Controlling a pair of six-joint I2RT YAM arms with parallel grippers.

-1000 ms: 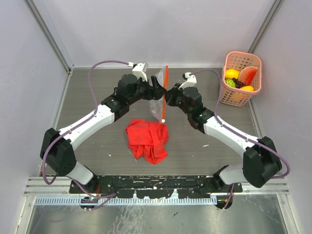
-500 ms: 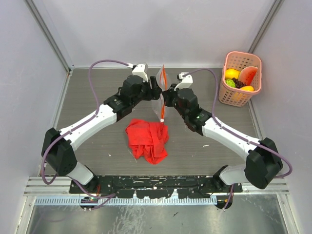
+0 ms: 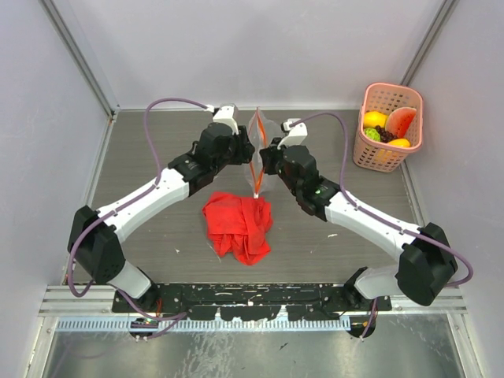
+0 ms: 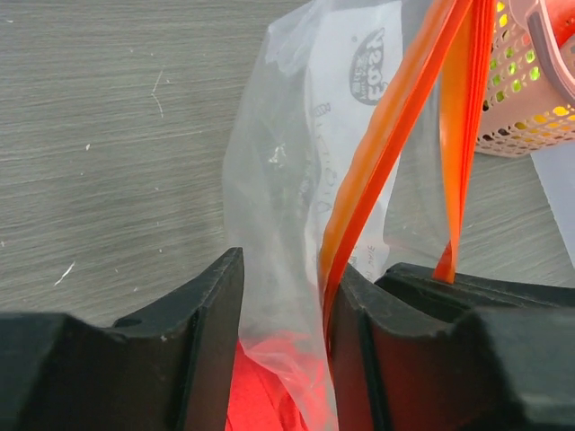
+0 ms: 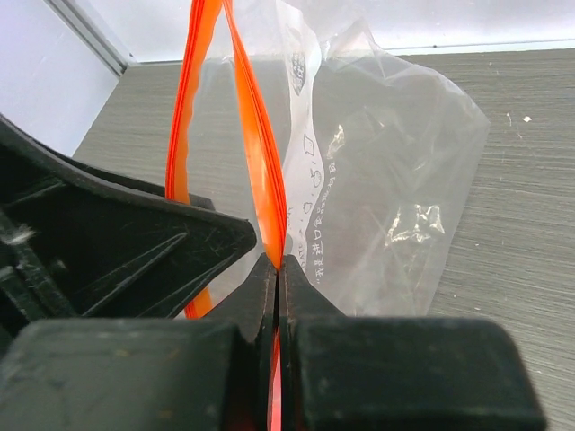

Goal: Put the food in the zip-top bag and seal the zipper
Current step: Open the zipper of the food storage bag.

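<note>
The clear zip-top bag (image 3: 260, 135) hangs upright above the table between my two grippers. Its red-orange zipper (image 3: 255, 167) runs top to bottom, the two strips bowed apart (image 5: 260, 153). My right gripper (image 5: 280, 265) is shut on one zipper strip. My left gripper (image 4: 283, 314) is open, with bag film (image 4: 287, 189) and the other strip (image 4: 377, 171) between its fingers, the strip against the right finger. The food lies in the pink basket (image 3: 391, 88): yellow fruit (image 3: 374, 120), watermelon slice (image 3: 402, 122), green fruit (image 3: 372, 135), orange (image 3: 400, 143).
A crumpled red cloth (image 3: 239, 224) lies on the table under the bag, towards the near side. The pink basket stands at the far right by the wall and also shows in the left wrist view (image 4: 530, 99). Walls close the table on three sides.
Both grippers and the bag have shifted slightly left. The zipper strips have bowed apart from a straight line.
</note>
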